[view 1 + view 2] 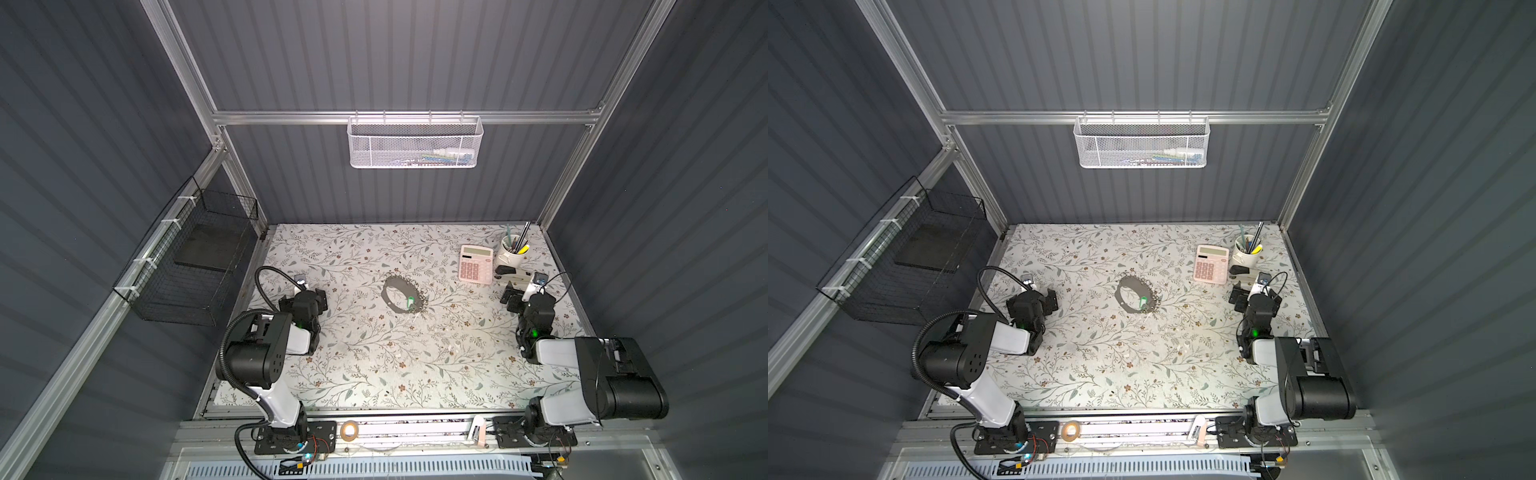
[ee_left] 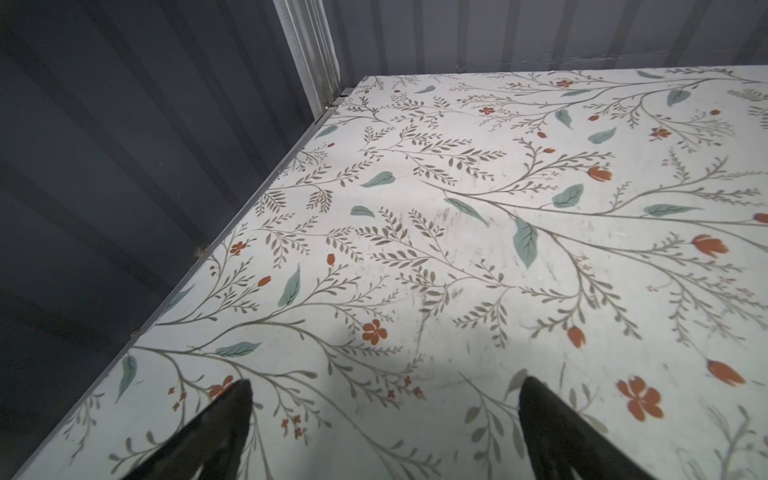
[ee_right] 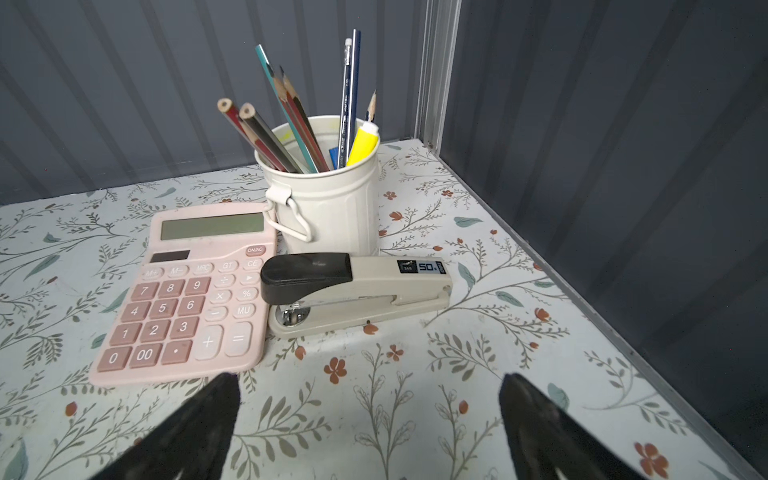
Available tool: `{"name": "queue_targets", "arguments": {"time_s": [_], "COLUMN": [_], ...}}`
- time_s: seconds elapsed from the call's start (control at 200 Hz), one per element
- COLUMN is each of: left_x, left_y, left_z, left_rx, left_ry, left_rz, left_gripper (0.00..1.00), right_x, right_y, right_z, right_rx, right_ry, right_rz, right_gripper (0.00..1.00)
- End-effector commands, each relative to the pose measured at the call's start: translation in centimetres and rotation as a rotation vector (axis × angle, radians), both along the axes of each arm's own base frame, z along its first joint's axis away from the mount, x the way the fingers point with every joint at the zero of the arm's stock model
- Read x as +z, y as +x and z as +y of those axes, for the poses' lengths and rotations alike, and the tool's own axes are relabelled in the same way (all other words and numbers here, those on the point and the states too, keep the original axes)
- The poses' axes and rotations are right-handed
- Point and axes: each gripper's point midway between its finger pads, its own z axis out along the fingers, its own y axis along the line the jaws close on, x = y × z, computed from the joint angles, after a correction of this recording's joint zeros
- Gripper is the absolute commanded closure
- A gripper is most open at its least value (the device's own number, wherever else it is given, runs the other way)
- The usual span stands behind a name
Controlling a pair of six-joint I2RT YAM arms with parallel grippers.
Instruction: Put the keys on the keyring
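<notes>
Green key (image 1: 410, 300) at keyring (image 1: 386, 291) fringed side, long axis front-to-back

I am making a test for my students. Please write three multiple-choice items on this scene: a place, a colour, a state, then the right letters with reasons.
1. Where is the stapler? A) before the pencil cup, beside the calculator B) in the mesh basket C) on the front rail
2. The head of the key is: A) red B) green C) blue
3. The left gripper and right gripper are: A) open, empty B) shut on the key C) shut, empty
Answers: 1 A, the right wrist view shows it; 2 B, green in both top views; 3 A, jaws apart, nothing between, in each wrist view.
</notes>
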Motion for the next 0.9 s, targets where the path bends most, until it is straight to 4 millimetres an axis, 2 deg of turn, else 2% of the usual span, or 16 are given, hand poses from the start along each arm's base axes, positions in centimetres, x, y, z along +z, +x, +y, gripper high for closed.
{"name": "queue_targets", "arguments": {"time_s": [0.0, 0.14, 0.896], "left_x": [0.50, 0.50, 0.49], "left_y": [0.58, 0.57, 0.66], "left_z": [-0.58, -0.63, -0.68], "left_rx": [-0.022, -0.025, -0.028], "left_ry": [-0.025, -0.023, -0.026], "left_rz": [-0.027, -0.029, -0.026], "left_gripper": [0.00, 0.00, 0.00], "right_x": [0.65, 0.86, 0.77], "right_y": [0.28, 0.20, 0.23], "right_z": [0.52, 1.37, 1.41], "right_rx": [0.031, 0.054, 0.056], "right_ry": [0.016, -0.020, -0.018], "right_rz": [-0.032, -0.046, -0.040], "right_gripper": [0.01, 0.01, 0.01]}}
